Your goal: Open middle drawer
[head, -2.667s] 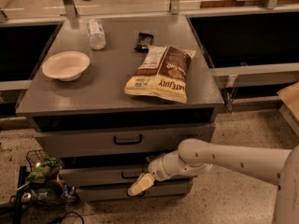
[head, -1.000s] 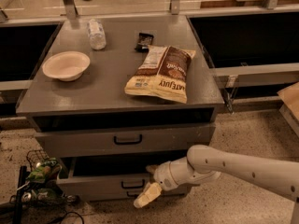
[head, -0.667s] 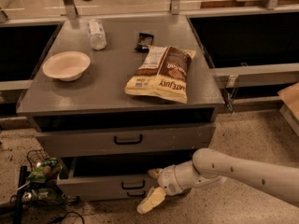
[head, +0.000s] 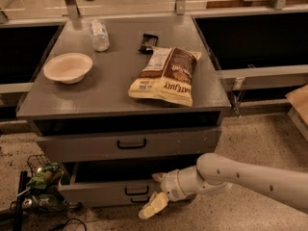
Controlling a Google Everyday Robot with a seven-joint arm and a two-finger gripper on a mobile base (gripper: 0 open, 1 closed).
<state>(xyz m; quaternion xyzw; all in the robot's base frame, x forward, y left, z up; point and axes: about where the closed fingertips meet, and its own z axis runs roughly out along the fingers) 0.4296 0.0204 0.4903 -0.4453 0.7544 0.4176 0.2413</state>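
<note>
Grey middle drawer (head: 98,192): it sat below the top drawer, pulled forward, with a dark opening above its front panel. It stood further out than it had a few seconds earlier.
Handle (head: 136,190): the small black pull at the middle of that front was bare, with nothing on it.
Gripper (head: 154,205): it was just below and right of the handle, low near the floor. It was open. It did not appear to hold anything.
Arm (head: 240,174): it reached in low from the right, crossing in front of the drawer's right end.
Meaning for the task: the pull looked to have worked and the drawer was open, so the task seemed nearly or fully done. The gripper was apparently backing off.
Top drawer (head: 82,149): directly above with its own black pull, it had not moved.
Counter (head: 110,97): a bowl (head: 68,67), bottle (head: 99,34), dark snack bar (head: 148,42) and chip bag (head: 166,76) lay where they had been.
Floor (head: 250,129): a wire basket with green bags and cans lay at the left.
</note>
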